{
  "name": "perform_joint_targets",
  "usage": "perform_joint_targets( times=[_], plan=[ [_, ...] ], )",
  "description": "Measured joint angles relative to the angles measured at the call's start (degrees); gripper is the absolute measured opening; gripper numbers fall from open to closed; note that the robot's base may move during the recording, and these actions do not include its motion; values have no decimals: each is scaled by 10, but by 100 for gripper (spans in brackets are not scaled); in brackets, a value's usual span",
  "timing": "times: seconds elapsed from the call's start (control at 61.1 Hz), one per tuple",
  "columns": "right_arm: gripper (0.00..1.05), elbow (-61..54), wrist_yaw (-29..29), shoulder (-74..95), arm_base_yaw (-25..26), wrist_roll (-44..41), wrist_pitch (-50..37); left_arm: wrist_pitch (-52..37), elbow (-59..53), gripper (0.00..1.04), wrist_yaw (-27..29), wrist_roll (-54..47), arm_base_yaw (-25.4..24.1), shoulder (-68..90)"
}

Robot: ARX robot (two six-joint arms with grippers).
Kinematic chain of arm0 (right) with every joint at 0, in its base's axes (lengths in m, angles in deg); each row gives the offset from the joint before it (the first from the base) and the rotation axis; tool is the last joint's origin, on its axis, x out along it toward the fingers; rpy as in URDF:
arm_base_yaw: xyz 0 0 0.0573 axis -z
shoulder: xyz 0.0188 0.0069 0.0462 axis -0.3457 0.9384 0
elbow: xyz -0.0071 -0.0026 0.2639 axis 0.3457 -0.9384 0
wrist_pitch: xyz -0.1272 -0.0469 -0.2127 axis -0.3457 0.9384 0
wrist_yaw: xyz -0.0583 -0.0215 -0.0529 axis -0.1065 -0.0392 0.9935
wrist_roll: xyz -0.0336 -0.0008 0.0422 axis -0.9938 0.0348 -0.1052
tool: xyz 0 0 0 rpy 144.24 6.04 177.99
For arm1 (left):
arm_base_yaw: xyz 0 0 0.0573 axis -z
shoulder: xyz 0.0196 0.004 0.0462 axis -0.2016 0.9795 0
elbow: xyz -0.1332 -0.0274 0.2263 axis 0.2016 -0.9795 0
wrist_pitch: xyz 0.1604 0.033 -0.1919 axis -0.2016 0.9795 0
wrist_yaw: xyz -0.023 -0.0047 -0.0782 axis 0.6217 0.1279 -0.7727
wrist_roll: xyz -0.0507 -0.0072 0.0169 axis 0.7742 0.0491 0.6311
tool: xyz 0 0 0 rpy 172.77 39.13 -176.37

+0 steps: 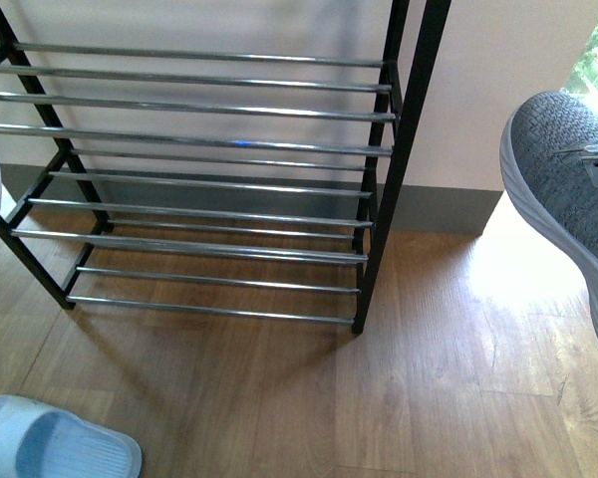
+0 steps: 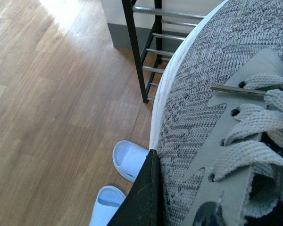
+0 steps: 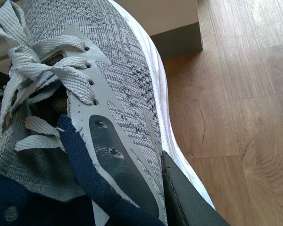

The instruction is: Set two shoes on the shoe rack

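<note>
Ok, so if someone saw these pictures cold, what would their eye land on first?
A grey knit sneaker hanging in the air at the right edge of the front view grabs the eye first, and a twin sneaker fills the left wrist view. The shoe rack stands centre-left with no shoe on its chrome bars, and a pale blue slide lies on the wood floor at bottom left.

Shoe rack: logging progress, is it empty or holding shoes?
Empty in what shows: the shoe rack has only bare bars.
</note>
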Motion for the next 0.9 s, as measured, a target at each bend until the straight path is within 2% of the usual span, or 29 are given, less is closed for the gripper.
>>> perform_joint_targets(
  times=[0.622, 0.703, 0.753, 0.818, 0.9],
  plan=[
    [1, 0, -2, 0, 0, -1, -2, 0, 0, 2, 0, 0, 0, 0],
    [1, -39, -40, 36, 10, -40, -178, 0, 0, 2, 0, 0, 0, 0],
    [1, -44, -44, 42, 14, -49, -242, 0, 0, 2, 0, 0, 0, 0],
    [1, -28, -41, 24, 17, -54, -241, 0, 0, 2, 0, 0, 0, 0],
    [1, 6, -20, -6, 23, -52, -192, 0, 0, 2, 0, 0, 0, 0]
  ],
)
